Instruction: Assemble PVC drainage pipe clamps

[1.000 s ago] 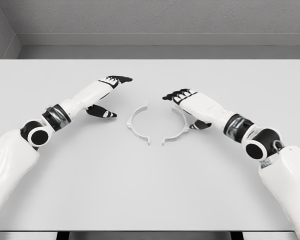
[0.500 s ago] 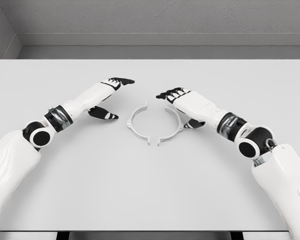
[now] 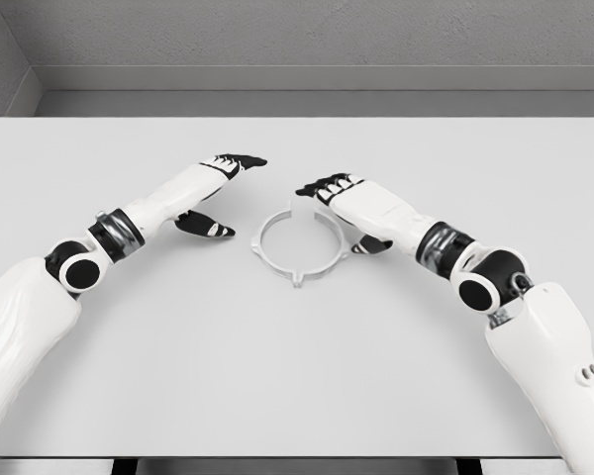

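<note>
Since the earlier frame, the right clamp half (image 3: 335, 236) has been pushed left by the right hand (image 3: 348, 198), fingers extended, against the left clamp half (image 3: 264, 240) at frame centre. Thin, stiff, light plastic is judged; end tabs suit gripping. Left hand (image 3: 213, 188) is held spread, empty.

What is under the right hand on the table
The right hand lies over the right side of the white clamp ring, on the white table. That part of the ring is covered, so its far joint is hidden.
</note>
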You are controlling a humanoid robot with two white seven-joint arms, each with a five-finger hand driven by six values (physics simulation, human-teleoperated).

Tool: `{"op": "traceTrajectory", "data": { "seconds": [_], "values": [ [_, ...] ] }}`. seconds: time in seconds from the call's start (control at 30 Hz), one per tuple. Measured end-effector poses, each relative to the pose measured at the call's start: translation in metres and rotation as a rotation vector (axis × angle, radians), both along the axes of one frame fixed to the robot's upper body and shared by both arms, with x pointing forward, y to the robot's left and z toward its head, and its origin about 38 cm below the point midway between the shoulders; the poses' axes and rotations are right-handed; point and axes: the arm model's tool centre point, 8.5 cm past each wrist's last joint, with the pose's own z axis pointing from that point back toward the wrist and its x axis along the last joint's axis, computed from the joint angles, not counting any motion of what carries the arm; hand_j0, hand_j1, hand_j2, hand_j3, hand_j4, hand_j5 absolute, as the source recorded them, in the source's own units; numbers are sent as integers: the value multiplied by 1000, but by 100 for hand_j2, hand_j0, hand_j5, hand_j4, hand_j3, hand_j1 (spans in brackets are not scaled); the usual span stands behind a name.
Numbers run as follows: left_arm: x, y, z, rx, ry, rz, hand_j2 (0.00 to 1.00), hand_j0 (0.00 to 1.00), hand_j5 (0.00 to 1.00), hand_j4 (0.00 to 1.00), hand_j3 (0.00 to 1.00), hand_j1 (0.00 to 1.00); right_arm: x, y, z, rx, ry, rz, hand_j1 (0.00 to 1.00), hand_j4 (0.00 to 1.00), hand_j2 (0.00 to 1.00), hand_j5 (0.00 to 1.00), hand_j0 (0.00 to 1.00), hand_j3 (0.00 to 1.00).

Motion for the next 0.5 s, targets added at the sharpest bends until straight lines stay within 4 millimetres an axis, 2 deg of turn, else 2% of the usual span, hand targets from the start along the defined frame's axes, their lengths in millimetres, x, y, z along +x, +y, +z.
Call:
{"op": "traceTrajectory", "data": {
  "seconds": [0.27,0.33,0.4,0.47,0.5],
  "values": [
    [1,0,0,2,2,1,100,100,100,100,100,100,2,-9,3,0,-8,-23,100,100,100,100,100,100],
    [5,1,3,5,-1,6,100,100,100,100,100,100,4,-25,10,-2,-25,-54,100,100,100,100,100,100],
    [6,0,-1,4,9,8,100,100,100,100,100,100,2,-49,26,14,-69,-103,100,100,100,100,100,100],
    [5,-3,-5,1,18,9,100,100,100,100,100,100,-16,-81,28,44,-89,-163,100,100,100,100,100,100],
    [4,-4,-7,-1,23,9,100,100,100,100,100,100,-19,-97,41,63,-131,-189,100,100,100,100,100,100]
  ]
}}
